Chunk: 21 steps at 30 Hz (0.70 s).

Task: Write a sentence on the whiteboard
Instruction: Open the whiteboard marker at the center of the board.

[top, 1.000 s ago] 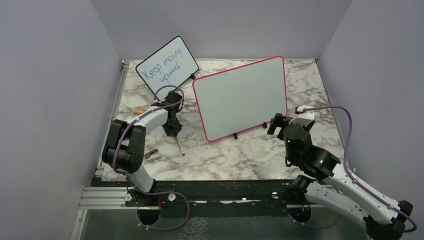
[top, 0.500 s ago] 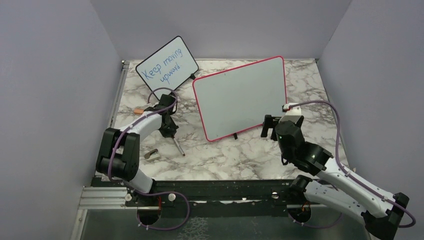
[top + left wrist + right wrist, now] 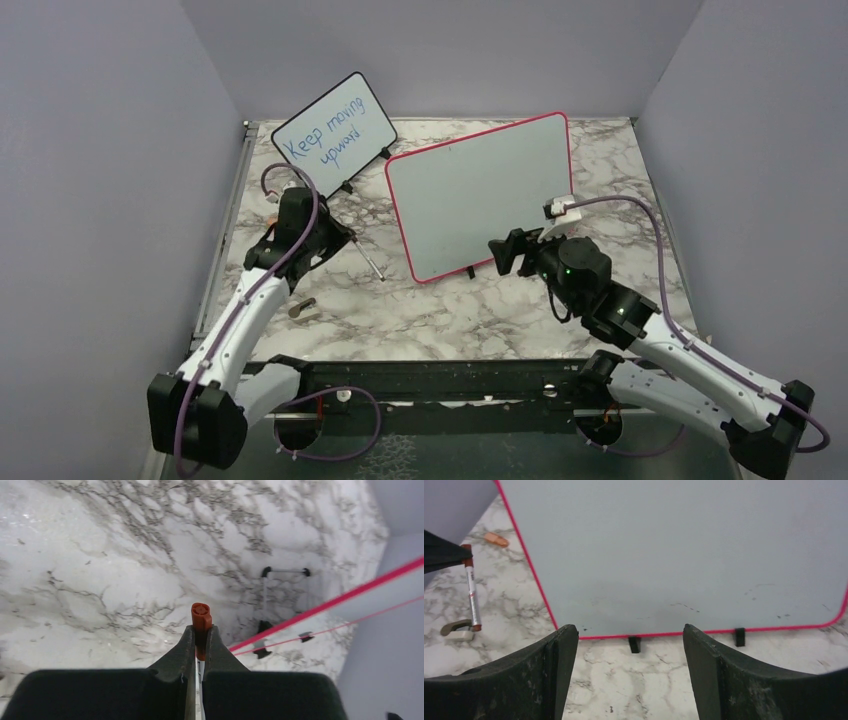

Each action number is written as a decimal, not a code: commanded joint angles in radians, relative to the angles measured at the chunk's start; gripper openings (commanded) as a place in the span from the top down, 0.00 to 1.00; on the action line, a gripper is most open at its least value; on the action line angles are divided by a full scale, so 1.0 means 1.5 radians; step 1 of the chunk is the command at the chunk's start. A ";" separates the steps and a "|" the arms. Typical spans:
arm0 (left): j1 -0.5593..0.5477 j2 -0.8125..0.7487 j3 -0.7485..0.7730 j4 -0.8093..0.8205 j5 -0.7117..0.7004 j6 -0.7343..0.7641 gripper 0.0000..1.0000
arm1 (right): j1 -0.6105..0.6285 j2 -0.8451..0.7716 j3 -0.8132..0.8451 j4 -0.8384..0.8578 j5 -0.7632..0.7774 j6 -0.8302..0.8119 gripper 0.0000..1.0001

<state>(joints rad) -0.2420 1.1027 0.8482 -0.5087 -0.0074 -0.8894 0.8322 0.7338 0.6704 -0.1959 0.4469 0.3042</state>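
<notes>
Desk [image 3: 460, 320]: white marble with grey veins; it carried both boards and the loose bits.
Whiteboard [image 3: 480, 195]: stood at the desk's middle, with its top right corner near the far edge. It was tilted back on 2 black feet [image 3: 635, 644] along its lower edge. It had a red-pink frame and rounded corners.
Whiteboard face: plain white, with a few faint dark specks near the lower edge.
Small board [image 3: 335, 135]: black-framed, propped at the far left corner, just beyond the whiteboard's top left corner. It bore blue writing, "Keep moving upward".
Right gripper [image 3: 626, 630]: fingers stood wide apart with nothing between them. It faced the whiteboard's lower edge from the near side, close to the frame; whether it touched could not be told.
Left gripper [image 3: 200, 632]: fingers were pressed together on the marker, clamped just below its orange-red end, which poked out past the fingertips. It hung over the desk left of the whiteboard, apart from the frame.
Marker [image 3: 472, 592]: slim white barrel with orange-red at both ends, slanting from the left gripper toward the near edge. Whether its free end touched the desk could not be told.
Grey piece [image 3: 456, 629]: small, lay on the desk toward the near left corner, well apart from the whiteboard.
Cap [image 3: 497, 540]: small and orange, lay on the desk's left side, apart from the marker.
</notes>
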 commanded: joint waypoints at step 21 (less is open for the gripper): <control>-0.110 -0.211 -0.137 0.425 -0.030 -0.316 1.00 | 0.013 0.169 -0.047 0.515 -0.258 0.219 0.28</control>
<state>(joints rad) -0.3336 0.7891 0.6506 -0.0227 0.0494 -1.2816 0.8391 0.9554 0.6006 0.4377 0.1017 0.5365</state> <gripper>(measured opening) 0.027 0.718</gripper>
